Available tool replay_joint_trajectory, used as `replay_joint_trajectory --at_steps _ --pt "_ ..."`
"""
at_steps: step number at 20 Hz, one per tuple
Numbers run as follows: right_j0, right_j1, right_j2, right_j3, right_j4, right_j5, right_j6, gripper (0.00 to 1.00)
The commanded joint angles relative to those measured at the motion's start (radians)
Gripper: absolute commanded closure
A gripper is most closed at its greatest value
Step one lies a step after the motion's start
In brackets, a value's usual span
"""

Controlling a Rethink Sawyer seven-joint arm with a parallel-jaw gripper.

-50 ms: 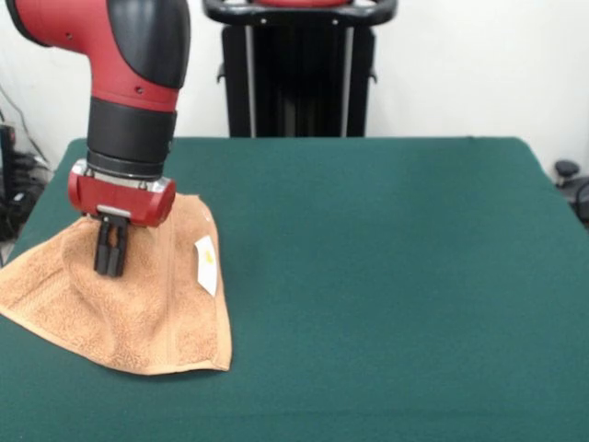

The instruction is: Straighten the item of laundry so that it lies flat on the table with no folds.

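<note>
A dark green bench point(386, 276) fills most of the front view. An orange-tan towel point(138, 313) is seen at its left side, toward the near edge, with its left corner reaching the bench's left border. The towel is not flat: it is drawn up into a low peak under the arm and spreads outward from there to a wide base resting on the bench. Soft creases are seen running down from the peak, and a woven band runs down the right part of the cloth. A white label point(206, 264) is seen at the towel's right edge, partly turned upward.

The red and black arm point(129, 92) comes down from the upper left. The fingers point(109, 250) are seen close together, black and pointing down at a slant, with their tips against the raised part of the towel. Cloth appears to be pinched between them, though the exact grip is hard to make out. The rest of the bench, to the right and far side, is seen as bare green surface.
</note>
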State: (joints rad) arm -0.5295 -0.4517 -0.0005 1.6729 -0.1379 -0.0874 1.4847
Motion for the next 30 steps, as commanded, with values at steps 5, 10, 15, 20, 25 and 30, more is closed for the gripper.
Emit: replay_joint_trajectory --at_steps 5,10,15,20,25,30 --pt "0.162 -0.006 0.0 0.114 0.081 0.103 0.242 1.0" --pt "0.199 -0.114 -0.032 0.186 0.11 0.174 0.245 1.0" --pt "0.218 -0.139 -0.036 0.203 0.135 0.196 0.241 1.0" --pt "0.204 -0.122 -0.026 0.195 0.133 0.181 0.224 1.0" --pt "0.2 -0.097 -0.028 0.189 0.131 0.165 0.223 1.0" --pt "0.19 -0.037 -0.031 0.161 0.118 0.132 0.212 1.0"
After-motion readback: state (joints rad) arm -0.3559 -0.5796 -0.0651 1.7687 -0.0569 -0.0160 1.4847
